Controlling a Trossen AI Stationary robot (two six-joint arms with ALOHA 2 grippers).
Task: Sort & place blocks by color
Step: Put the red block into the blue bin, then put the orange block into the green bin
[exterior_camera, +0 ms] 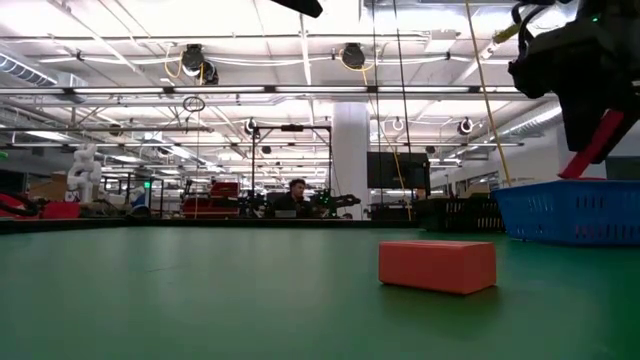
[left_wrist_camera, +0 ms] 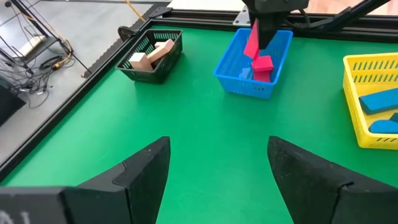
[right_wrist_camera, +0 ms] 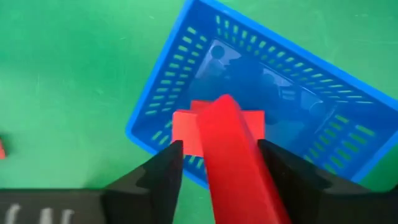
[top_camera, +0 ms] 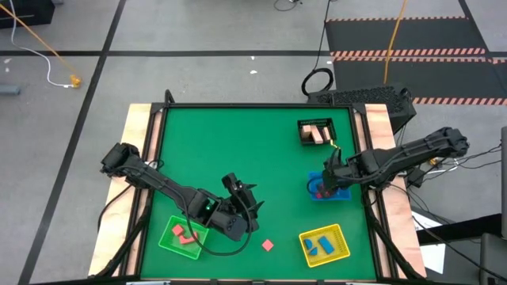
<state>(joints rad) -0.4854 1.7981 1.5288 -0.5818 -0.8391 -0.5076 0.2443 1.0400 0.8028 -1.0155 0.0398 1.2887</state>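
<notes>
My right gripper (right_wrist_camera: 221, 152) hovers over the blue tray (right_wrist_camera: 348, 124) and is letting go of a red bar (right_wrist_camera: 233, 168). One red block (right_wrist_camera: 186, 127) lies on the tray floor under the bar. My left gripper (left_wrist_camera: 217, 146) is open above the bare mat (top_camera: 244, 194), near the table's middle. A loose red block (top_camera: 268, 245) lies flat on the mat; in the low view this red block (exterior_camera: 437, 265) is in the foreground. The green tray (top_camera: 170, 244) holds red and pink blocks (top_camera: 184, 233). Blue blocks (top_camera: 321, 245) lie in the yellow tray (top_camera: 342, 252). My right gripper opens its two fingers around the red bar at its upper part (left_wrist_camera: 254, 31), coming from above and pointing down. The bar is lifted clear and hangs tilted below the fingers, its lower end (exterior_camera: 578, 165) over the blue tray (exterior_camera: 575, 210).
A black mesh basket (top_camera: 317, 132) with tan blocks (left_wrist_camera: 149, 56) stands near the far right of the mat. Wooden boards (top_camera: 139, 134) and a black frame border the green mat. Bare mat stretches across the centre and the far left.
</notes>
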